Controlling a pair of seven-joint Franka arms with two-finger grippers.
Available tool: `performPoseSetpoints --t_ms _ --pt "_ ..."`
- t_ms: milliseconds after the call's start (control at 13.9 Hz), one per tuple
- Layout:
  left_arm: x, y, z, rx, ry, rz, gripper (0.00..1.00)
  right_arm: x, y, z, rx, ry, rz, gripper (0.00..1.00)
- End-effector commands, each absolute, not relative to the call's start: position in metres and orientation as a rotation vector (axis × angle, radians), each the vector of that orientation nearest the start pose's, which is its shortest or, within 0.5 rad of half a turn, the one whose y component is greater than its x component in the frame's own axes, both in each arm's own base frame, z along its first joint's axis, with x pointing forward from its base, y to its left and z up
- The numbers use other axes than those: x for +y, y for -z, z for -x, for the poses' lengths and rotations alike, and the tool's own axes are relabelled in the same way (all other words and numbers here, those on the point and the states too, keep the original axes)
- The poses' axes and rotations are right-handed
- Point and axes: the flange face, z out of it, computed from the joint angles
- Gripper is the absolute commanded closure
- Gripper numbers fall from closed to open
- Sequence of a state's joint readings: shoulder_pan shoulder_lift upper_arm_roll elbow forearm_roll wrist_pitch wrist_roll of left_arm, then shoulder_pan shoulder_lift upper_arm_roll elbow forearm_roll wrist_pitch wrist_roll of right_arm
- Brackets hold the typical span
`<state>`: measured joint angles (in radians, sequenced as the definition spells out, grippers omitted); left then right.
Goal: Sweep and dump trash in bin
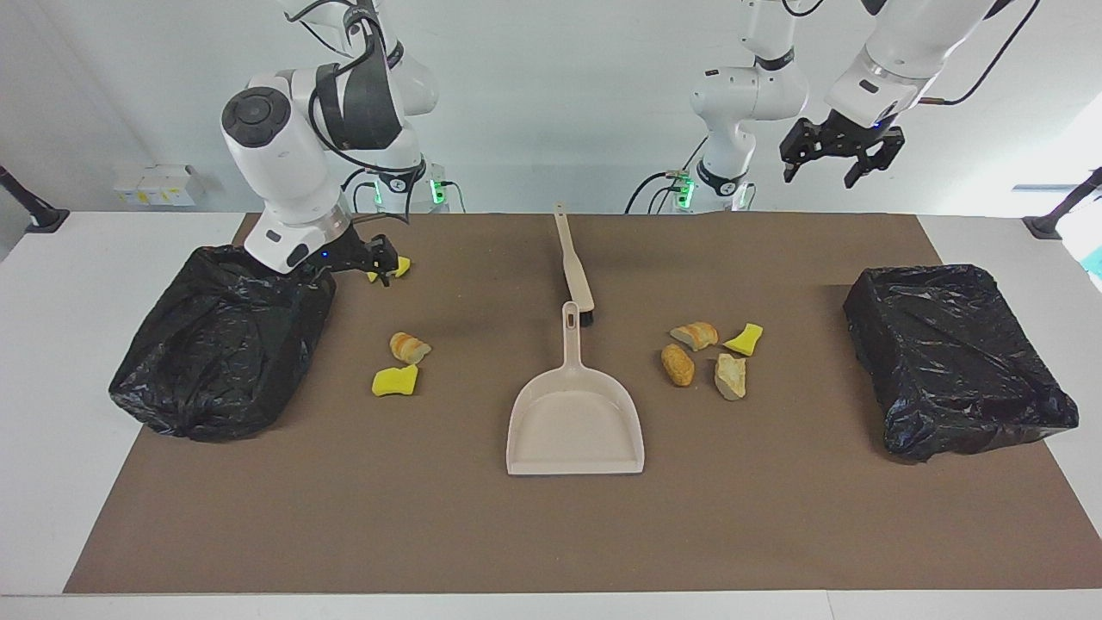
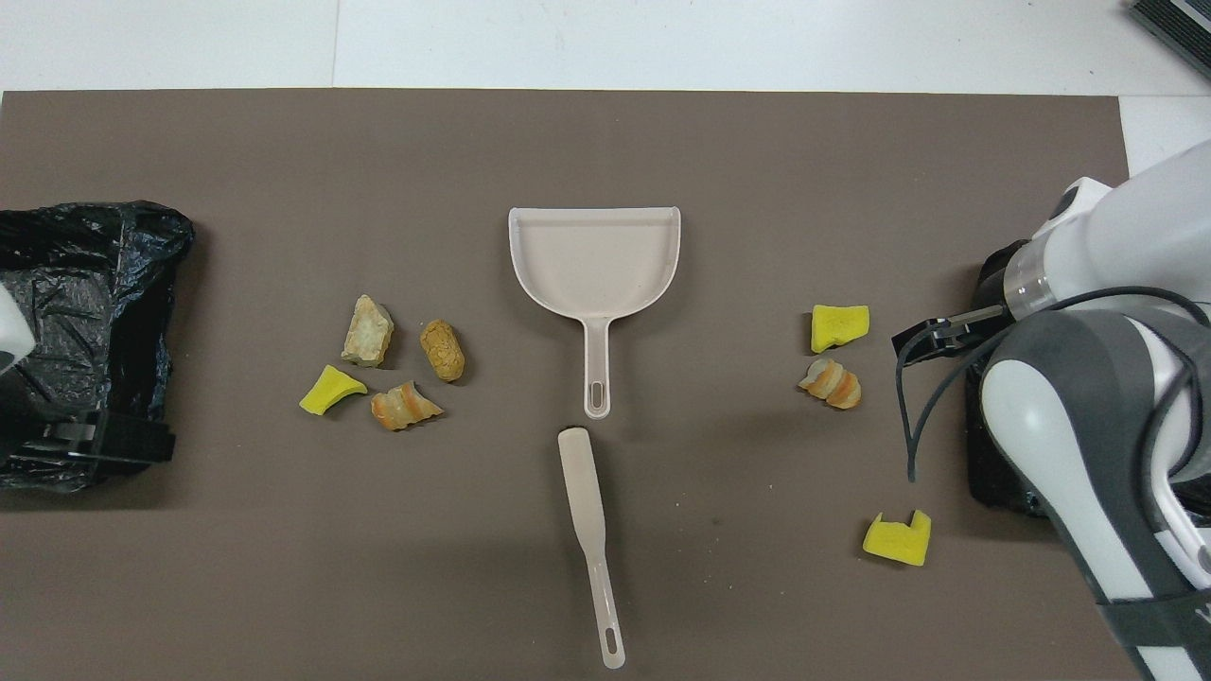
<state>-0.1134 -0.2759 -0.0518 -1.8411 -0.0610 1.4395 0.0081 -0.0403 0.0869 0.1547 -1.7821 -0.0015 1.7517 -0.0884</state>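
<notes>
Brown mat (image 1: 551, 534) covers white table (image 1: 52, 362); small white boxes (image 1: 155, 185) near wall.
</notes>
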Motion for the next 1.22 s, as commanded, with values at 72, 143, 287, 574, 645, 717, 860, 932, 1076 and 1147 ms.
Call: performPoseSetpoints --t_ms 72,143,287,574,645,717,860,932,1076,1147 --pt "-0.110 -0.606 -0.406 0.296 -0.238 3.177 0.00 0.097 -0.472 -0.598 -0.387 -0.184 3.079 0.00" --pt "-0.125 -0.597 -0.401 0.301 -0.265 3.175 0.00 0.108 -0.473 -0.602 -0.342 -0.170 3.082 0.00" --pt "-0.163 -0.571 -0.390 0.270 -0.277 3.160 0.00 0.141 -0.475 -0.601 -0.249 -0.134 3.096 0.00" --pt "-0.227 -0.536 -0.369 0.190 -0.179 3.172 0.00 0.204 -0.458 -0.601 -0.279 -0.113 3.087 0.00" --pt "-0.242 -0.531 -0.363 0.167 -0.167 3.185 0.00 0.217 -0.452 -0.601 -0.273 -0.098 3.082 0.00" --pt "-0.257 -0.524 -0.356 0.159 -0.146 3.204 0.00 0.230 -0.446 -0.601 -0.255 -0.079 3.080 0.00" --pt "-0.275 -0.507 -0.344 0.168 -0.130 3.250 0.00 0.260 -0.431 -0.598 -0.214 -0.074 3.070 0.00" --pt "-0.285 -0.497 -0.340 0.186 -0.139 3.268 0.00 0.275 -0.430 -0.601 -0.161 -0.085 3.027 0.00" --pt "-0.296 -0.473 -0.326 0.206 -0.153 3.299 0.00 0.301 -0.419 -0.615 -0.067 -0.135 2.963 0.00" --pt "-0.298 -0.470 -0.322 0.208 -0.159 3.308 0.00 0.322 -0.410 -0.616 -0.050 -0.138 2.955 0.00"
